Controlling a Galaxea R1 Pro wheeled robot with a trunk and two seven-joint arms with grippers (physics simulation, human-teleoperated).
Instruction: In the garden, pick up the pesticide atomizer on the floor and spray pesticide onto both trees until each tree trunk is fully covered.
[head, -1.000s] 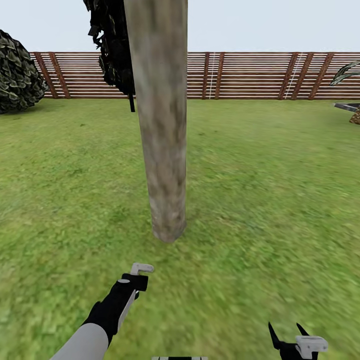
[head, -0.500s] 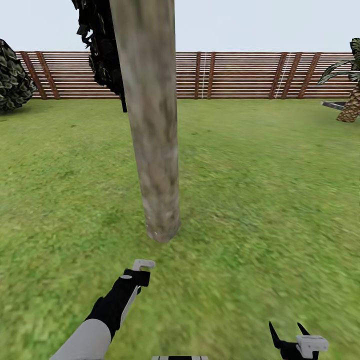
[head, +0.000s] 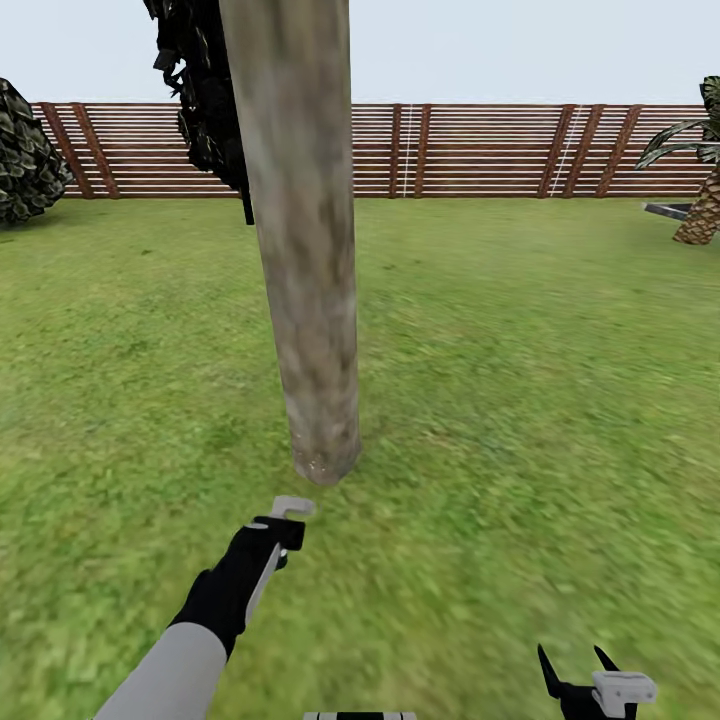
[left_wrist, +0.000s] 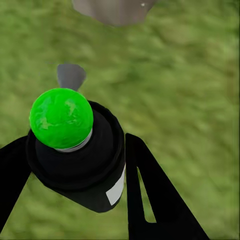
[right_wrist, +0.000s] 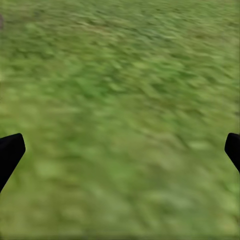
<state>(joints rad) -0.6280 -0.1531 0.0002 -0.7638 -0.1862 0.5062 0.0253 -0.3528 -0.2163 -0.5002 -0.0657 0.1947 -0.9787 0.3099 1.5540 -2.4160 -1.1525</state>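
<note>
Black and whitish, the small pesticide atomizer (head: 277, 525) sits clamped in the left end effector (left_wrist: 75, 165), low over the blurry green grass floor (head: 520, 400) and just short of the base of the thick, mottled grey-beige tree trunk (head: 300, 250). From the left wrist its dark round body carries a glossy green dome and a pale label patch, with a grey nozzle tip aimed toward the trunk's foot. To spray well, I would judge the arm should keep the nozzle squared on the bark and sweep from base upward, then work around the sides. Off to the right, the right end effector (head: 585, 670) hangs spread wide above grass, holding nothing.
</note>
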